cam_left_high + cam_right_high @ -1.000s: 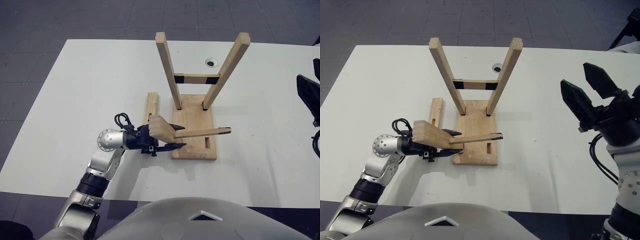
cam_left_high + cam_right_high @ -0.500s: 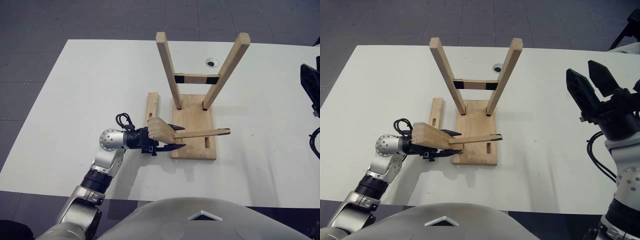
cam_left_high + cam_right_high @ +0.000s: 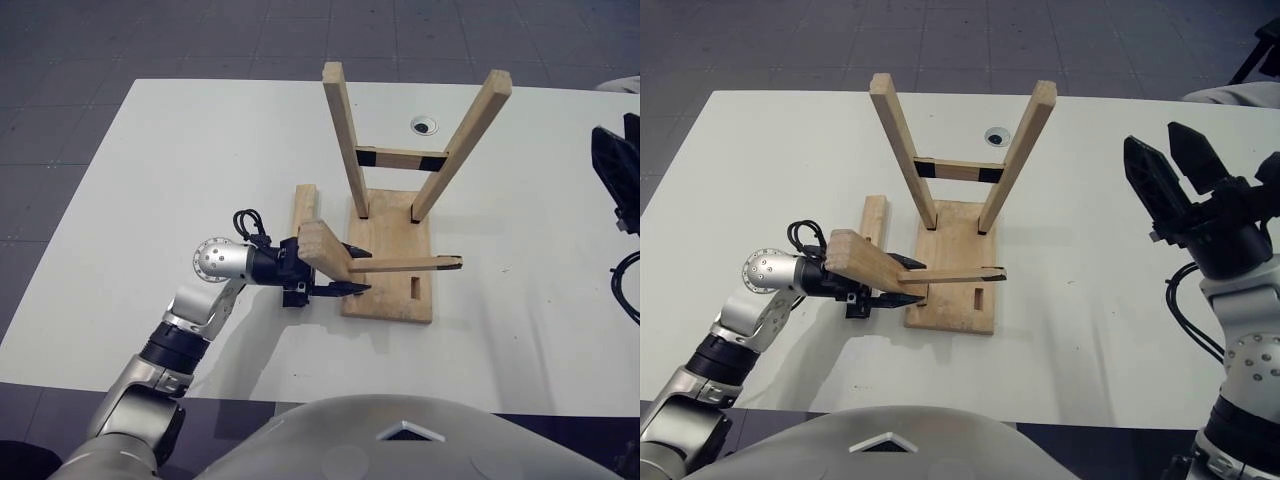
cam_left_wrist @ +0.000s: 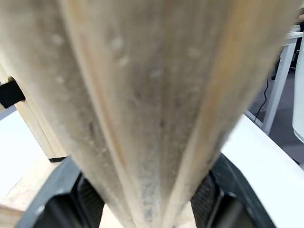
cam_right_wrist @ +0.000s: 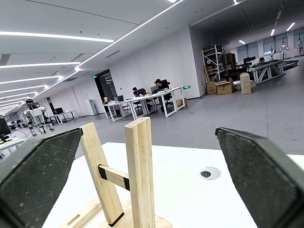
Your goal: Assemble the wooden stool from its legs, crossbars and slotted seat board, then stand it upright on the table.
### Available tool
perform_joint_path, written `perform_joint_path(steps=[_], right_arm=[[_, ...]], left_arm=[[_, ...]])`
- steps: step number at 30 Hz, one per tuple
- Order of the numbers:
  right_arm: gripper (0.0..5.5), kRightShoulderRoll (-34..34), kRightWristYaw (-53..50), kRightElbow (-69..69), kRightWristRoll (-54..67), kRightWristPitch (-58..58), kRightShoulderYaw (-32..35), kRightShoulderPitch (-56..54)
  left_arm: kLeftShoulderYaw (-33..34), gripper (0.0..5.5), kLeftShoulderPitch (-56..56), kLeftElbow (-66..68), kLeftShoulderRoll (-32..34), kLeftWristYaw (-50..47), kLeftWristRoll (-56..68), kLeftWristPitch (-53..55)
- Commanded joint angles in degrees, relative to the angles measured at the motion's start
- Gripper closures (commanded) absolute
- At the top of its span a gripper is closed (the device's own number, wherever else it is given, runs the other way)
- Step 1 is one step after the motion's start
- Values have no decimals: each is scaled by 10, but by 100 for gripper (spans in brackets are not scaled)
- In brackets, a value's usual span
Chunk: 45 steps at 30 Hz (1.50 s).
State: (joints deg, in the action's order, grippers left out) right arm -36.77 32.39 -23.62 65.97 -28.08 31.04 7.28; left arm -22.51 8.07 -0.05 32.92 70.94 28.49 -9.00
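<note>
The left end effector (image 3: 346,272) grips a wooden leg (image 3: 322,248) just left of the slotted seat board (image 3: 385,235). The leg's crossbar (image 3: 410,265) reaches over the board, which lies flat on the white surface (image 3: 180,170) with two upright legs (image 3: 345,135) on it. The right end effector (image 3: 1157,142) hangs open, well apart.

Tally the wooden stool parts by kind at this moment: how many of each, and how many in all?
Legs: 4 (two upright, one lying flat, one in the left tool)
Crossbars: 2
Seat board: 1
Total: 7
</note>
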Motion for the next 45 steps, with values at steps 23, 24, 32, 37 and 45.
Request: perform_joint_path(steps=[23,24,32,37,45], right_arm=[[34,9,2,-15,-24,0,-13,-12],[34,10,2,-15,-26,0,-14,-12],[34,16,1,-21,-37,2,-20,-7],[34,20,1,-27,-40,3,-19,-4],[34,25,3,-27,-49,5,-19,-4]], left_arm=[[-70,345,-87,85,32,-2,-98,14],[-71,345,-84,72,38,3,-91,25],[-40,345,-62,-36,53,-6,-45,78],[-40,309,-77,-37,41,-15,-58,65],[-29,191,-93,-18,14,-25,-88,52]])
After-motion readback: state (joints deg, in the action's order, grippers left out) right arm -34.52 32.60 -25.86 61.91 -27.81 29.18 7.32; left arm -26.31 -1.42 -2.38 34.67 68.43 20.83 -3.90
